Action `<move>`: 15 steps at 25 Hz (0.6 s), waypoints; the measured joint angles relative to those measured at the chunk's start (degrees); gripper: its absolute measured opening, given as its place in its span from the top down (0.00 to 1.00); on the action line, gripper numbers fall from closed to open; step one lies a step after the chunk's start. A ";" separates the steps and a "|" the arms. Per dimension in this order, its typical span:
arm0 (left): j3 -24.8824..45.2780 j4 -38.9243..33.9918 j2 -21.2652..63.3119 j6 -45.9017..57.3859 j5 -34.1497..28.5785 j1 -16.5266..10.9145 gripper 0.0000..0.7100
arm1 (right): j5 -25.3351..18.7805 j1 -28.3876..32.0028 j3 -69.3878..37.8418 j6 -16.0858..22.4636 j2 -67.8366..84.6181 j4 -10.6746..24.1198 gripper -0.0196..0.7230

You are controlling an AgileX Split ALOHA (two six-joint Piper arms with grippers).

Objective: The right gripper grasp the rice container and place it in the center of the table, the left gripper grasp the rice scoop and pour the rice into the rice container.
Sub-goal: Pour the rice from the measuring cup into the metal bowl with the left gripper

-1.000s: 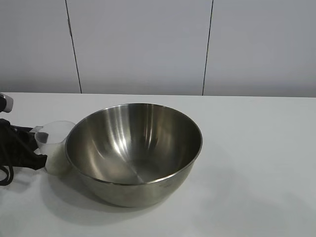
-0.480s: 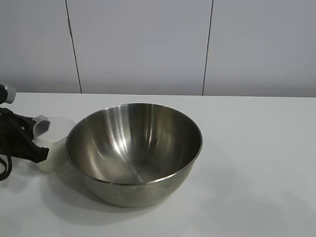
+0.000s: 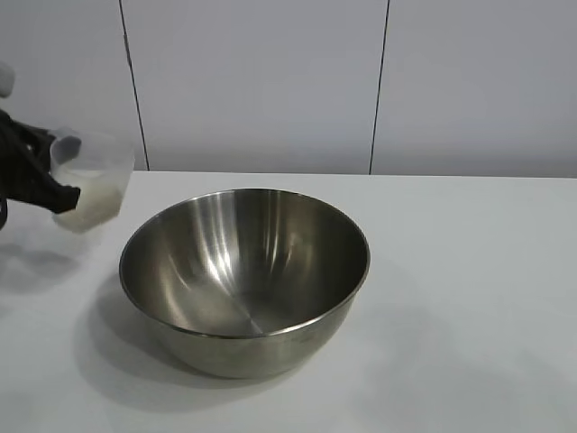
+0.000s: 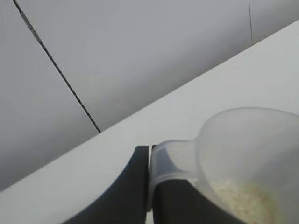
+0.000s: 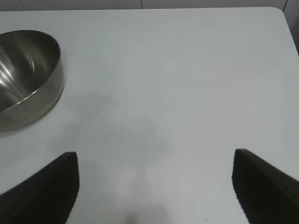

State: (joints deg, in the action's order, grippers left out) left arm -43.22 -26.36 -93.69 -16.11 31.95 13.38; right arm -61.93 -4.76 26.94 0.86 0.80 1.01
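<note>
The rice container (image 3: 244,275), a big shiny steel bowl, stands on the white table (image 3: 469,271) near its middle; it also shows at the edge of the right wrist view (image 5: 25,77). At the far left my left gripper (image 3: 59,194) is shut on the handle of the rice scoop (image 3: 90,185), a clear plastic cup held up in the air, left of the bowl and above its rim. White rice (image 4: 245,200) lies in the scoop (image 4: 243,154). My right gripper (image 5: 155,184) is open over bare table, well away from the bowl.
A grey panelled wall (image 3: 270,81) runs behind the table. The table's far corner (image 5: 280,14) shows in the right wrist view. White tabletop stretches to the right of the bowl.
My left gripper has lifted the rice scoop from the table beside the bowl up to a height above the bowl's rim. Bowl and right gripper have not moved.
</note>
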 joint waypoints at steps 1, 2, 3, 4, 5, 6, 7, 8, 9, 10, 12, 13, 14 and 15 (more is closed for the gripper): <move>-1.20 -0.54 0.12 -1.27 -2.23 1.51 1.00 | 0.00 0.00 0.00 0.00 0.00 0.00 0.15; -2.72 -1.05 0.11 -3.53 -5.54 3.83 1.00 | 0.00 0.00 0.00 0.00 0.00 0.00 0.15; -3.68 -1.34 0.11 -5.79 -8.31 5.98 1.00 | 0.00 0.00 0.00 0.00 0.00 0.00 0.15; -4.74 -1.38 0.11 -7.87 -10.41 7.79 1.00 | 0.00 0.00 0.00 0.00 0.00 0.00 0.15; -5.66 -1.38 0.11 -10.49 -12.61 9.96 1.00 | 0.00 0.00 0.00 0.00 0.00 0.00 0.15; -6.28 -1.40 0.11 -12.78 -14.10 12.00 1.00 | 0.00 0.00 0.00 0.00 0.00 0.00 0.15; -6.83 -1.40 0.11 -16.04 -15.45 13.56 1.00 | 0.00 0.00 0.00 0.00 0.00 0.00 0.15; -7.09 -1.47 0.11 -18.40 -16.25 15.29 1.00 | -0.06 0.00 0.00 0.00 0.00 0.00 0.15; -7.23 -1.53 0.06 -20.98 -16.78 16.86 1.00 | 0.00 0.00 0.00 0.00 0.00 0.00 0.15; -7.27 -1.66 0.00 -25.36 -17.25 18.22 1.00 | 0.00 0.00 0.00 0.00 0.00 0.00 0.15; -7.27 -2.90 -0.19 -34.74 -17.88 20.19 1.00 | 0.00 0.00 0.00 0.00 0.00 0.00 0.15; -7.27 -3.68 -0.25 -40.54 -18.29 20.95 1.00 | 0.00 0.00 0.00 0.00 0.00 0.00 0.15; -7.27 -4.55 -0.38 -46.24 -18.29 21.37 1.00 | 0.00 0.00 0.00 0.00 0.00 0.00 0.15; -7.29 -5.20 -0.71 -50.56 -18.29 21.57 1.00 | 0.00 0.00 0.00 0.00 0.00 0.00 0.15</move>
State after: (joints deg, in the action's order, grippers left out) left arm -50.52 -31.57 -94.40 -66.68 13.66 34.95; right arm -61.93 -4.76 26.94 0.86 0.80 1.01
